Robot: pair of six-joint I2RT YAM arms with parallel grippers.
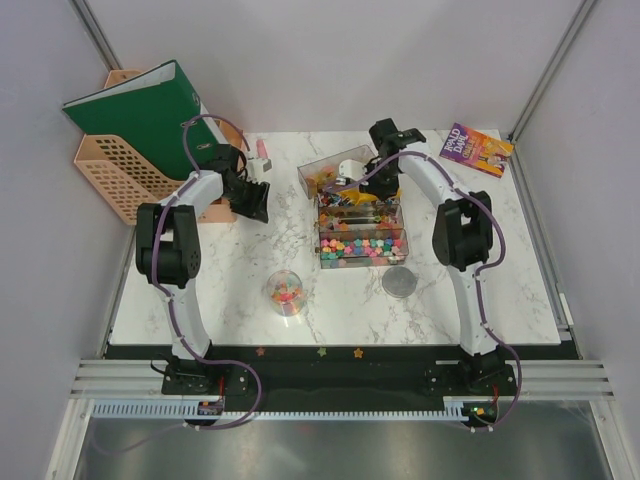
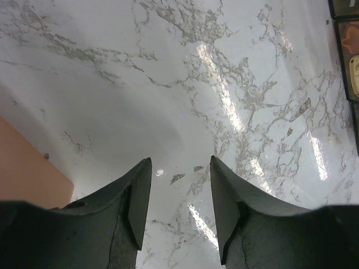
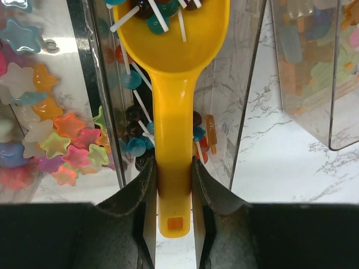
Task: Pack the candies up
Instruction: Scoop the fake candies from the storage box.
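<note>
The candies (image 1: 362, 246) fill the front compartments of a clear divided bin (image 1: 322, 232) in the middle of the table. In the right wrist view they show as coloured stars (image 3: 56, 143) behind a clear wall. More candies lie in a clear cup (image 1: 284, 291) near the front. My right gripper (image 3: 172, 162) is shut on the handle of a yellow-orange scoop (image 3: 174, 112). The scoop's bowl holds lollipops (image 3: 154, 14) over the bin's back compartment. My right gripper (image 1: 352, 182) hovers at the bin's far end. My left gripper (image 2: 180, 159) is open over bare marble, at the back left (image 1: 252, 200).
An orange mesh basket (image 1: 105, 170) with a green binder (image 1: 140, 115) stands at the back left, close to my left gripper. A second clear box (image 1: 330, 165) sits behind the bin. A grey round lid (image 1: 398, 281) lies front right of the bin, and a book (image 1: 477, 148) lies at the back right.
</note>
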